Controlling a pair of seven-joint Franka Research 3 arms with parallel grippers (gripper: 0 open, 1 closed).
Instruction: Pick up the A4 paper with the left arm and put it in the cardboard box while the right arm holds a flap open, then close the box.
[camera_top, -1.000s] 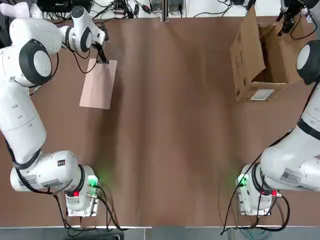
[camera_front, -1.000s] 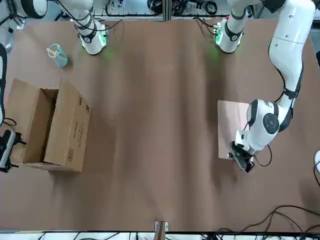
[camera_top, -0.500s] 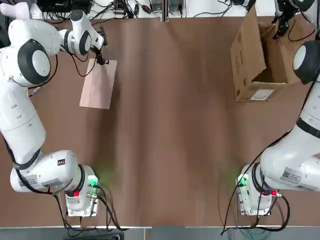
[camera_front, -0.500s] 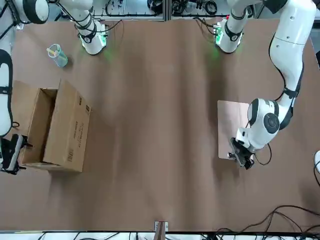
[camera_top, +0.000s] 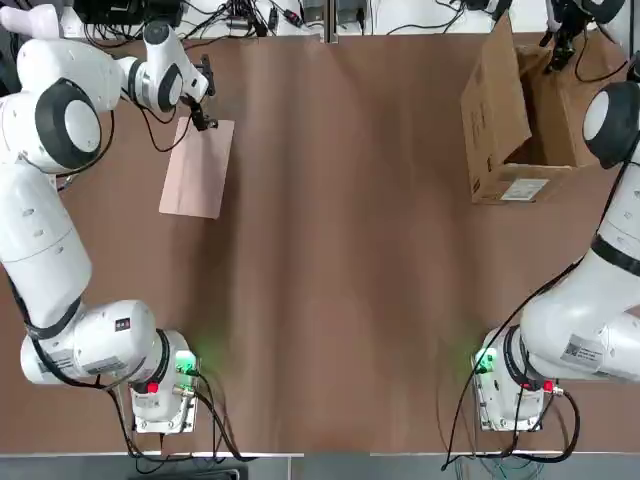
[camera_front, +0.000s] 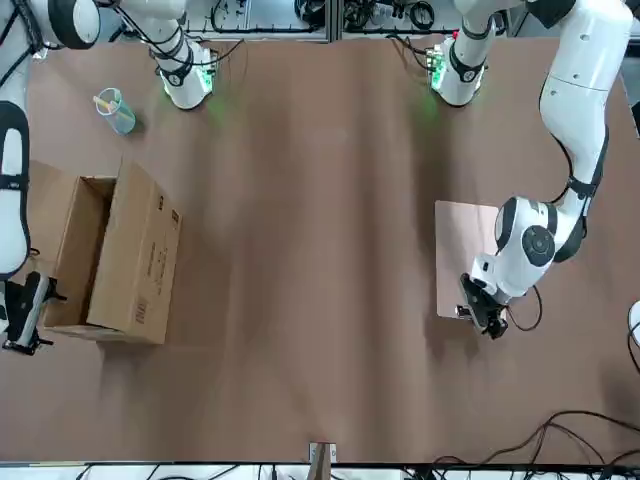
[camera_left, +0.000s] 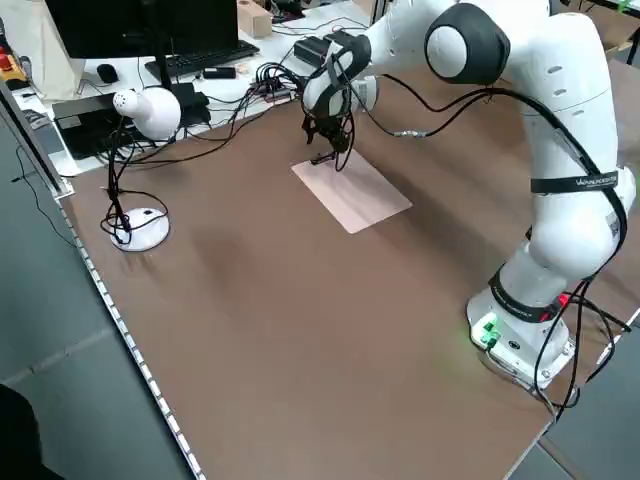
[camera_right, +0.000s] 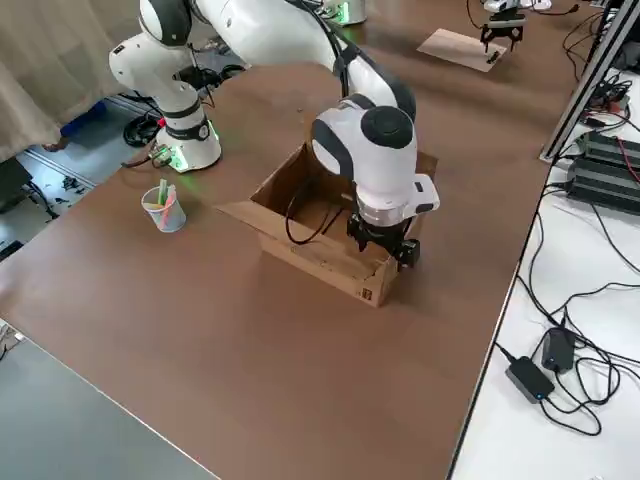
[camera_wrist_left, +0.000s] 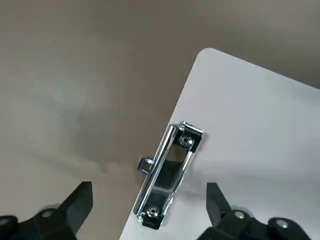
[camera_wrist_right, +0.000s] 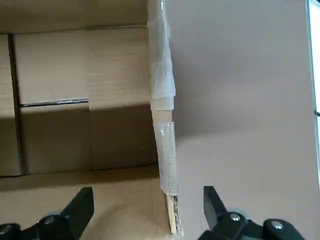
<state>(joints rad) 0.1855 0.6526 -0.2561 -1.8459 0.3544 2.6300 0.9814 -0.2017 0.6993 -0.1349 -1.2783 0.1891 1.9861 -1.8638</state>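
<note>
The clipboard (camera_wrist_left: 250, 150), a pale pinkish rectangular sheet with a metal clip (camera_wrist_left: 167, 177) at one short edge, lies flat on the brown worktop (camera_top: 330, 250), in the far part of the left arm's side. The left gripper (camera_wrist_left: 150, 210) is above that clipped end; its fingers (camera_wrist_left: 77, 205) stand wide apart, one to each side of the clip in the wrist view, and hold nothing. Well apart from the sheet, toward the far edge on the right arm's side, sits the cardboard box (camera_top: 500, 150), top open, its interior visible. A long flap (camera_front: 140, 250) rises along the side facing the sheet, and a white label (camera_top: 524, 189) is fixed to the end facing the robot. The right gripper (camera_wrist_right: 150, 212) is over the box's far end, fingers (camera_wrist_right: 80, 207) wide, with the taped cardboard edge (camera_wrist_right: 162, 100) showing between them in the wrist view; contact with it cannot be determined. A clear cup (camera_right: 164, 210) containing slim coloured items stands on the worktop, near the box on the side facing the robot. Beyond the worktop's far edge, black cables (camera_right: 590, 350) and adapters (camera_right: 529, 379) lie on a white surface (camera_right: 560, 440).
</note>
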